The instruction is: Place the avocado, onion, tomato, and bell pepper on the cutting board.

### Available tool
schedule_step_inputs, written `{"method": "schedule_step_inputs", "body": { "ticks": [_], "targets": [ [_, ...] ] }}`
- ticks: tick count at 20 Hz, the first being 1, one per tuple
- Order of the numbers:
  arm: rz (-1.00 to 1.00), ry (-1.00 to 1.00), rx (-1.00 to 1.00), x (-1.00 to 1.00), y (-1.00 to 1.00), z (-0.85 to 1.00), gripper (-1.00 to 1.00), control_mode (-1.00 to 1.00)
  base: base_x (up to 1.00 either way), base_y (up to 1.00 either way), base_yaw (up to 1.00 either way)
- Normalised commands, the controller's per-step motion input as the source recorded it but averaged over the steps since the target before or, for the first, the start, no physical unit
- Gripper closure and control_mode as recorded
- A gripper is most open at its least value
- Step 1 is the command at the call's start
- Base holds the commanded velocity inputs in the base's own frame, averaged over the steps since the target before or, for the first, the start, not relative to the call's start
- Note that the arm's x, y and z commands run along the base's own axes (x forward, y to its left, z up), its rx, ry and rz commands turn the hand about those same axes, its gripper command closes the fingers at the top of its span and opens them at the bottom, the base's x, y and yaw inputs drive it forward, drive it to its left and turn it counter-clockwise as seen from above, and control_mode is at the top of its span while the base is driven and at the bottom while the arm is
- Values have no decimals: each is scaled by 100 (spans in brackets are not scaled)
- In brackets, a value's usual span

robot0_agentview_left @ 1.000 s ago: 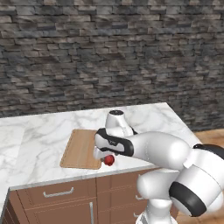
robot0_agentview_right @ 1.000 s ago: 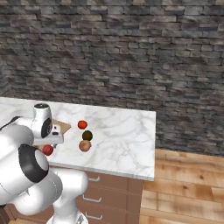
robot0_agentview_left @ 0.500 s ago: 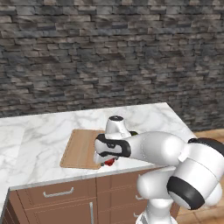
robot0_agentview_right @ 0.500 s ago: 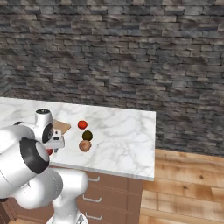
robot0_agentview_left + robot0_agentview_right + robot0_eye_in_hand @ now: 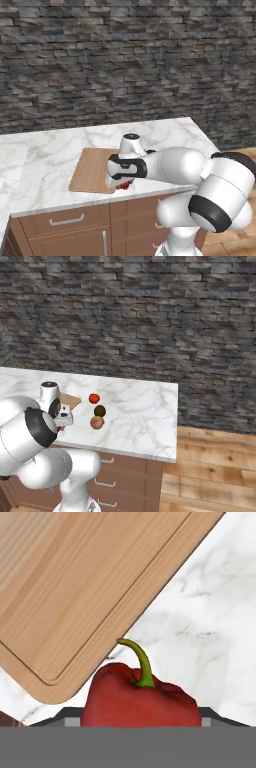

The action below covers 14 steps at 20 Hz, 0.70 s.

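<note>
Pepper: the dark red bell pepper [image 5: 142,699] with its curled green stem sits right at the bottom of my hand view, between the two dark tips of my end effector [image 5: 141,719]. A second ago my end effector hung above it with its tips spread wide; now it has come down around the pepper and drawn in narrow against its sides. Whether the grip is fully firm I cannot tell, since the tips are mostly hidden behind the fruit.

The pepper rests on the white marble desk [image 5: 210,612], just beside the rounded near corner of the wooden cutting board [image 5: 75,582], not on it. From the left base view, a sliver of red shows under my end effector [image 5: 123,184] at the board's [image 5: 90,169] front right edge.

In the right base view the tomato [image 5: 94,398], the dark avocado [image 5: 100,410] and the tan onion [image 5: 97,422] lie clustered on the desk, apart from the board.

I judge this the first pick: nothing is on the board yet. Next I would lift and carry the pepper a short way over the wood.
</note>
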Motion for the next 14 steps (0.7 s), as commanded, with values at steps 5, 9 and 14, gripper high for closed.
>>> {"method": "schedule_step_inputs", "body": {
  "ticks": [5,9,14],
  "targets": [
    [5,0,4,-14,0,28,100,-100,0,0,0],
    [10,0,5,-7,0,53,100,-100,0,0,0],
    [12,0,4,0,0,59,100,-100,0,0,0]
  ]
}}
